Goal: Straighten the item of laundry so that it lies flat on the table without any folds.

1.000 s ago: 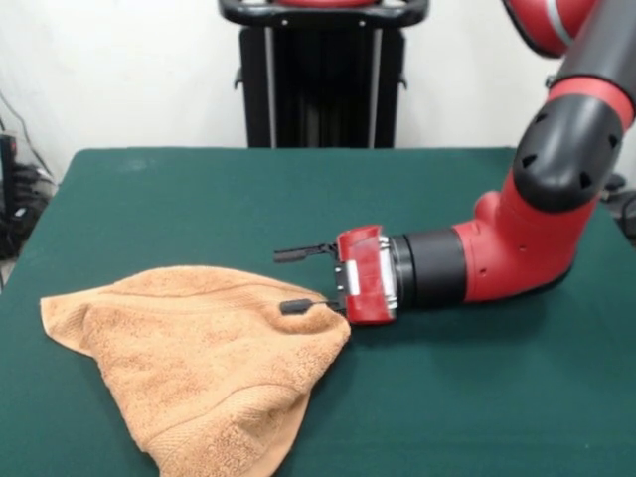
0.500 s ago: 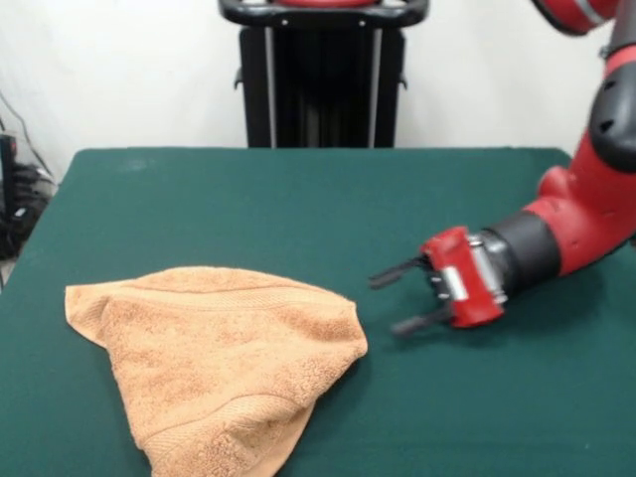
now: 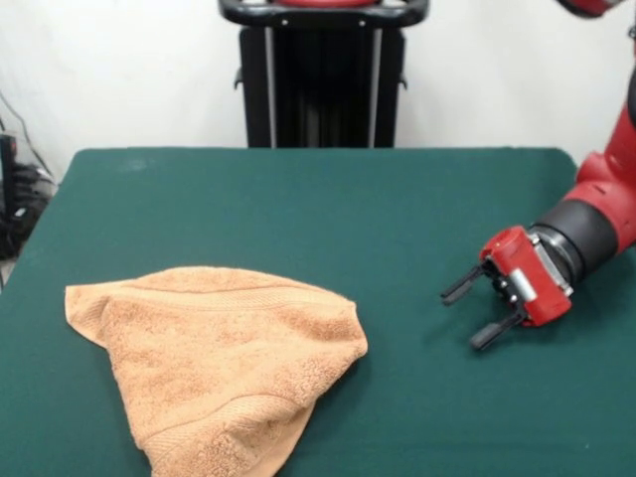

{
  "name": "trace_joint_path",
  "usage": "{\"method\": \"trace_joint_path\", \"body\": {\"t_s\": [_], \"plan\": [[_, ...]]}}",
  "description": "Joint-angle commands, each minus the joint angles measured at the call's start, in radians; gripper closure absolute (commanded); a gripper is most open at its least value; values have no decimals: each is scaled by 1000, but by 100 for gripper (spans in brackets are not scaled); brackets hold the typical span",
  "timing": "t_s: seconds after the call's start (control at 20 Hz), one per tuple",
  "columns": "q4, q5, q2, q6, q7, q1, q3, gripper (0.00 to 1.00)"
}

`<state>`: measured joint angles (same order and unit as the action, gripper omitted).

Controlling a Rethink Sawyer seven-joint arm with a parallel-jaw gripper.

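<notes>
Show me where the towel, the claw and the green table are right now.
towel (image 3: pixel 214 353), front view, middle of the bunched terry cloth.
claw (image 3: pixel 473 312), front view, midway between its two open black fingertips.
table (image 3: pixel 298 204), front view, bare green cloth behind the towel.

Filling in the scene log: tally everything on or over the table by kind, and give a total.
Towel: 1, orange-tan, lying folded on the table
Gripper: 1, red with black fingers, open and empty, clear of the towel
Table: 1, covered in dark green cloth
Total: 3
</notes>
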<state>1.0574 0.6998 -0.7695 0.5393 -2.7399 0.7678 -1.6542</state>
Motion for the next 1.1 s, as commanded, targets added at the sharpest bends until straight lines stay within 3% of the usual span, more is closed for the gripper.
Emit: {"method": "trace_joint_path", "body": {"t_s": [0.05,0.65,1.1], "plan": [[-142,15,-58,-54,-111,11,241,0],[-109,-58,-42,-89,-94,31,298,0],[-122,-87,-93,-113,-144,4,249,0]]}}
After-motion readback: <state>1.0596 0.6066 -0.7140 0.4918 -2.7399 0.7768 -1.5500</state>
